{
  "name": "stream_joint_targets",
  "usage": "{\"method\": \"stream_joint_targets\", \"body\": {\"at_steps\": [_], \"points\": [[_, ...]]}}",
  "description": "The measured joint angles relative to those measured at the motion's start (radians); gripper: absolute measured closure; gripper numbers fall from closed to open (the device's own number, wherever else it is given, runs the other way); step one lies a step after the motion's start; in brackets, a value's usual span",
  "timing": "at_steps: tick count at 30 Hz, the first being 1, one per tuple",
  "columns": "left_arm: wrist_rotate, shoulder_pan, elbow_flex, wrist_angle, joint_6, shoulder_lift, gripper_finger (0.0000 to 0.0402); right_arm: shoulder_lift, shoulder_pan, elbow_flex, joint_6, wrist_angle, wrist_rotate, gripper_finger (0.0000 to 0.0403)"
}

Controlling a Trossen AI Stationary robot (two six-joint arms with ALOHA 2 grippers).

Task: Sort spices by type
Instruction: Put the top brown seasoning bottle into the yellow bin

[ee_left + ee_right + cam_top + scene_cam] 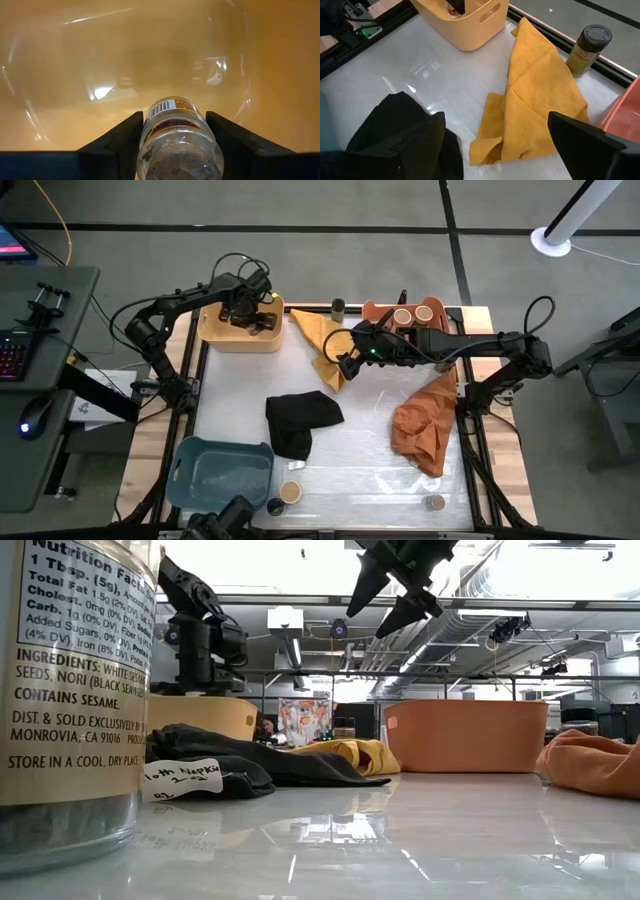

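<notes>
My left gripper (245,315) reaches down into the yellow bin (215,335) at the table's far left and is shut on a clear spice jar (177,142) with a barcode label. My right gripper (343,365) hangs open and empty above the yellow cloth (535,100), high over the table in the low view (385,600). Two tan-lidded jars (412,313) stand in the salmon bin (375,310). A dark-lidded jar (587,47) stands at the far edge beside the yellow cloth. More jars (290,492) (433,502) stand along the near edge. My left gripper pinches the clear jar by its glass body (150,135), one finger (120,142) on each side. The fingers come from above into the yellow bin and the jar lies along them. Whether the jar's far end touches the bin floor, I cannot tell.
A black cloth (300,420) lies mid-table and an orange cloth (425,425) on the right. The blue bin (190,475) sits at the near left corner. A large labelled jar (70,690) stands close to the low camera. Bare white tabletop (370,455) lies between the cloths.
</notes>
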Motion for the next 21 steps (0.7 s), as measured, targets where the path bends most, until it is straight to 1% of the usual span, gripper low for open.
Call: {"method": "stream_joint_targets", "body": {"at_steps": [12,16,21], "points": [[-0.004,-0.007,0.0,0.002,-0.057,0.0,0.0204,0.0,0.0,0.0,-0.008,-0.002,0.001,0.0055],[-0.009,-0.018,0.0,0.002,-0.094,0.0,0.0203,0.0,0.0,0.0,-0.009,-0.002,0.001,0.0055],[-0.009,-0.038,0.0,0.002,-0.097,0.0,0.0203,0.0,0.0,0.0,-0.012,-0.003,0.007,0.0055]]}}
